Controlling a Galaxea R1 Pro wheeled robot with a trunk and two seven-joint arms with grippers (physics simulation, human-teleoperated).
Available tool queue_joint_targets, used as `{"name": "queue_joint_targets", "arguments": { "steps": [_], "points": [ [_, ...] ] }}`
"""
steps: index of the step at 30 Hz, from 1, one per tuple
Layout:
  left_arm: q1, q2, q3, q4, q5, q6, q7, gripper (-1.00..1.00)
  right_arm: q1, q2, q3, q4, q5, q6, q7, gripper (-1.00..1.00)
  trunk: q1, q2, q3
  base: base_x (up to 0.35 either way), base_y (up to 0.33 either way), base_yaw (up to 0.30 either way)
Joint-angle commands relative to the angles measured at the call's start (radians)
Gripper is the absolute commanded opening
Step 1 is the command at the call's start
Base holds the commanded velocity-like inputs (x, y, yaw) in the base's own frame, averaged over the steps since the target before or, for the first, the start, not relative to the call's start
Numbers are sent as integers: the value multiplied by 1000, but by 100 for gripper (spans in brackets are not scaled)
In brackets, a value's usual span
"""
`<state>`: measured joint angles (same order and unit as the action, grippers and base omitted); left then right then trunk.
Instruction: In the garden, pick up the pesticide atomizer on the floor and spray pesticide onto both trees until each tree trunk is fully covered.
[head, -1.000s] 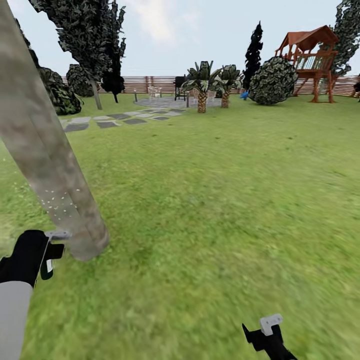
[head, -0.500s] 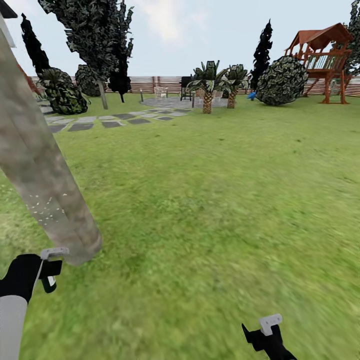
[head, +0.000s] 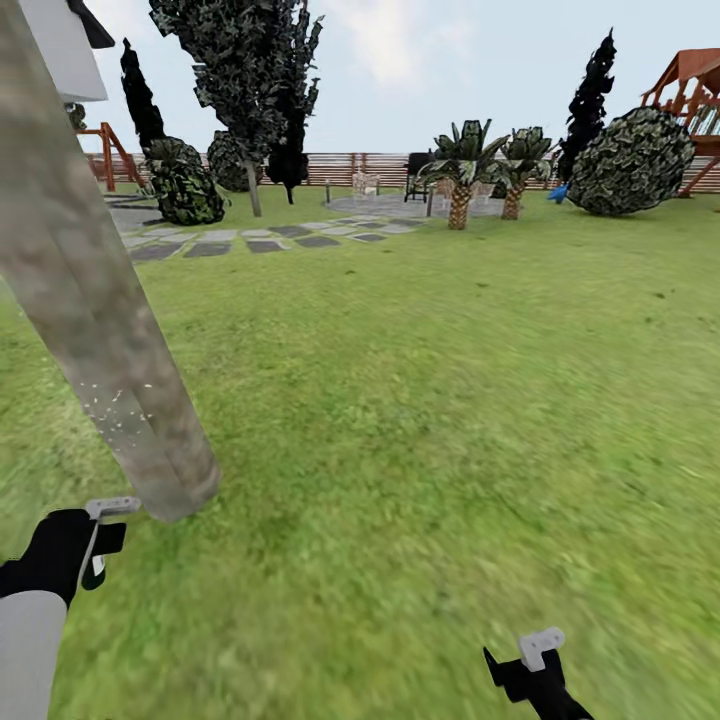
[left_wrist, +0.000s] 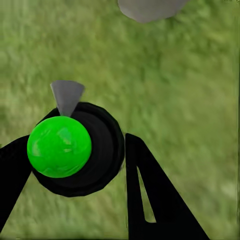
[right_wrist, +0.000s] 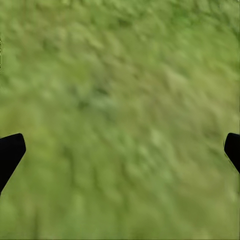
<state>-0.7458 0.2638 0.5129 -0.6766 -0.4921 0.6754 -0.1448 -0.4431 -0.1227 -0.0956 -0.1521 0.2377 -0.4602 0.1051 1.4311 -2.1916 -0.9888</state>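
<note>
The thick tree trunk of mottled grey-beige-brown bark is showing pale white flecks low down. Beside it, the small black atomizer bottle is bearing a bright green spot, and the blurry green grass floor is spreading beyond.

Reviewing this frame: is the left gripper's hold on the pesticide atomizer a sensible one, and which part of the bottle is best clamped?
Probably yes. The left gripper clamps the pesticide atomizer across its round dark body, one finger on each flank. That leaves the grey nozzle free, aimed near the tree trunk. The rounded body suits a side pinch best.
</note>
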Motion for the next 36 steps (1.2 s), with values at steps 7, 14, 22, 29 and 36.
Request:
{"name": "queue_joint_targets", "arguments": {
  "steps": [7, 14, 22, 29, 36],
  "points": [
    [-1, -34, 4, -3, -13, 5, -13, -100, 0, 0, -9, 0, 5, -3, 7, 100, 0, 0, -1, 66, -42, 277],
    [-1, -80, 1, -12, -13, 4, -13, -100, 0, 0, -9, 0, 5, -3, 7, 100, 0, 0, -1, 17, -9, 277],
    [-1, -96, 1, -15, -13, 5, -12, -100, 0, 0, -9, 0, 5, -3, 7, 100, 0, 0, -1, 163, -193, 277],
    [-1, -100, 1, -15, -13, 4, -12, -100, 0, 0, -9, 0, 5, -3, 7, 100, 0, 0, -1, 175, -219, 277],
    [-1, -100, 1, -15, -13, 4, -12, -100, 0, 0, -9, 0, 5, -3, 7, 100, 0, 0, -1, 173, -227, 91]
  ]
}}
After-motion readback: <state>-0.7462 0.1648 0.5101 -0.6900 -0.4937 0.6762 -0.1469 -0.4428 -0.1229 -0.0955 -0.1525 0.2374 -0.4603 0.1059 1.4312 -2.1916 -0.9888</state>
